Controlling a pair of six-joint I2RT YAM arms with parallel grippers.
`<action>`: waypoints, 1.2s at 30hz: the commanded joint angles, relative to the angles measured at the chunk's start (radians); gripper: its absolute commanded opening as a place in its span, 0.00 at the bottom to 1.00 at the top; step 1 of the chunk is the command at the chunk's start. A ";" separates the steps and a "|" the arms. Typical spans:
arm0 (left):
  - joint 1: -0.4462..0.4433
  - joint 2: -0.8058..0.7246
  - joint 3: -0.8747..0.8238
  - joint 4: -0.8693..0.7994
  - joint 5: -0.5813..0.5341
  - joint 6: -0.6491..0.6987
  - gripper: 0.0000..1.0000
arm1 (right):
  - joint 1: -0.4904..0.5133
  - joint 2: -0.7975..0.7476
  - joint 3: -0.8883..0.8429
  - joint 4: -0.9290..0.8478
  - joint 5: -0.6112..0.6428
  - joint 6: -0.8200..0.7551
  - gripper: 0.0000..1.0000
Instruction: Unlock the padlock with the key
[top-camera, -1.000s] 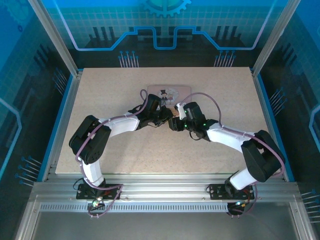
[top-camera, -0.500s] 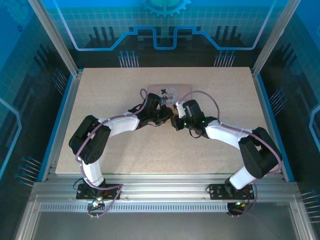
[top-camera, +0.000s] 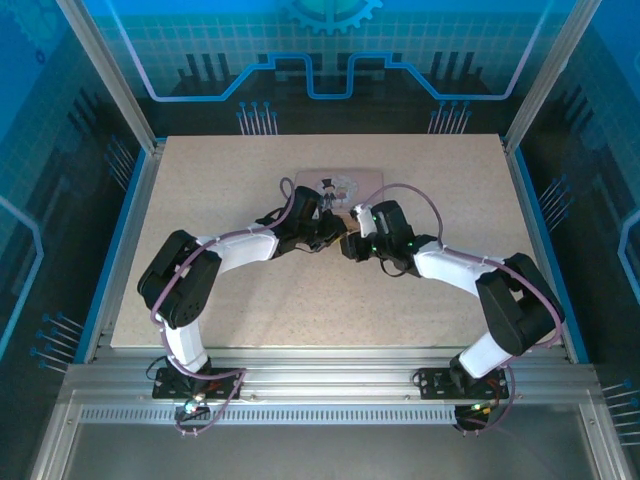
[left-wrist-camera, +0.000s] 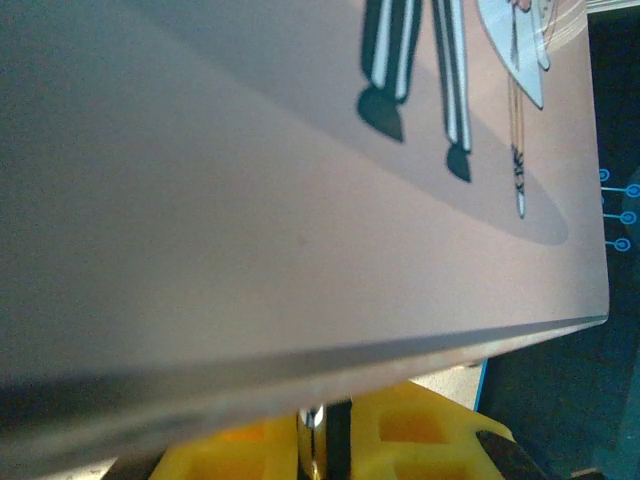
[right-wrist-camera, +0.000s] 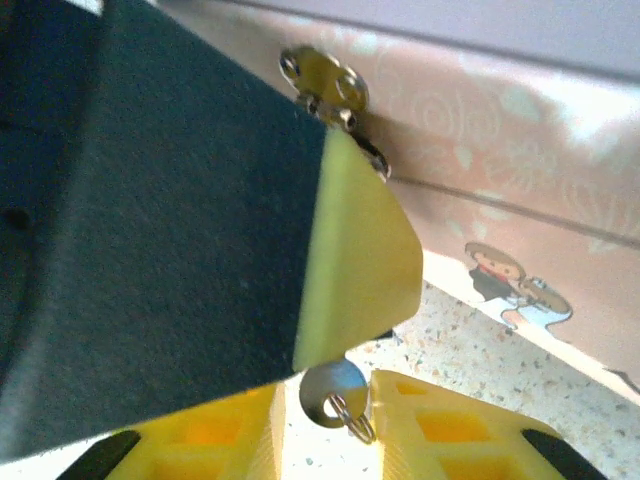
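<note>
The pink tin box (top-camera: 340, 181) lies at the table's middle back, and both grippers meet just in front of it. My left gripper (top-camera: 322, 230) is shut on a small metal thing, the key (left-wrist-camera: 316, 440), seen as a sliver between its yellow fingers (left-wrist-camera: 430, 430) under the tin's lid (left-wrist-camera: 300, 200). In the right wrist view the key (right-wrist-camera: 333, 388) shows its round head and ring below the left gripper's finger (right-wrist-camera: 350, 240). My right gripper (right-wrist-camera: 322, 400) stands open round that head, with a gap on the left side. The padlock's body is hidden there.
The tin's brass hasp (right-wrist-camera: 325, 72) sits on its side wall (right-wrist-camera: 500, 150). Speckled tabletop (top-camera: 250, 290) lies bare in front of the arms. Metal frame posts (top-camera: 110, 75) and blue side rails (top-camera: 545, 235) bound the table.
The right arm has shifted a little. The left arm has stayed where it was.
</note>
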 joint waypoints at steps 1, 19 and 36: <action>-0.009 0.005 -0.022 0.035 0.068 -0.017 0.12 | -0.003 0.003 -0.043 0.040 -0.021 0.017 0.30; -0.023 0.092 -0.073 -0.007 0.025 0.034 0.18 | -0.015 -0.037 -0.161 0.111 0.003 0.065 0.32; -0.023 0.085 -0.042 -0.029 0.047 0.032 0.18 | 0.014 0.054 -0.054 0.126 -0.020 0.044 0.41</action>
